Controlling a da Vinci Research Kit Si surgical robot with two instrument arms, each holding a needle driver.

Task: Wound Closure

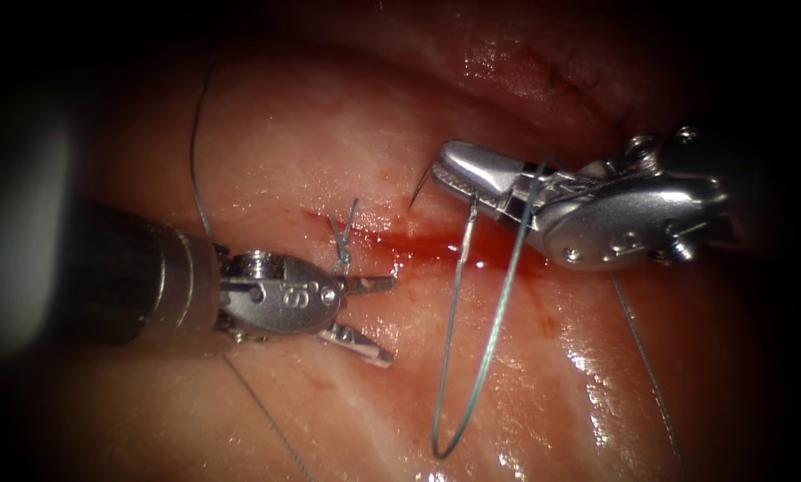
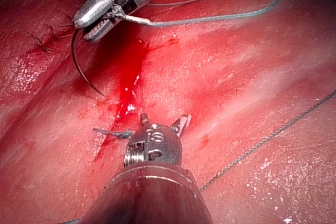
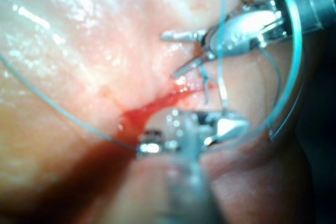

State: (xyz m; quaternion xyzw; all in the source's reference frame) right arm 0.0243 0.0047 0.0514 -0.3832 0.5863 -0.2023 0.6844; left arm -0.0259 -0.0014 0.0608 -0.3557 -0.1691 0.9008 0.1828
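The needle (image 1: 421, 185) is held by the right tool (image 1: 458, 174), gripped near its thread end, so most of the curve hangs free with the point out in the air. It is not in the tissue (image 1: 311, 134); it is seen just above the cut (image 1: 436, 245), toward its right part. In the left wrist view the needle (image 2: 79, 69) is seen arcing down from the closed jaws of the right tool (image 2: 89, 24), its tip near the red fluid (image 2: 128, 90) but whether it touches cannot be told. The thread (image 1: 485, 357) is trailed from the needle's end in a long loop over the tissue below the cut, and another strand is run up the left side.

One knotted stitch with short cut ends (image 1: 342, 236) is seen standing at the left part of the cut. Right of it the cut lies unstitched, with red fluid (image 1: 427, 245) pooled along it, so closure is judged early: one stitch done, most of the length left.

The left tool (image 1: 369, 317) is seen beside that stitch with jaws spread apart, nothing held.
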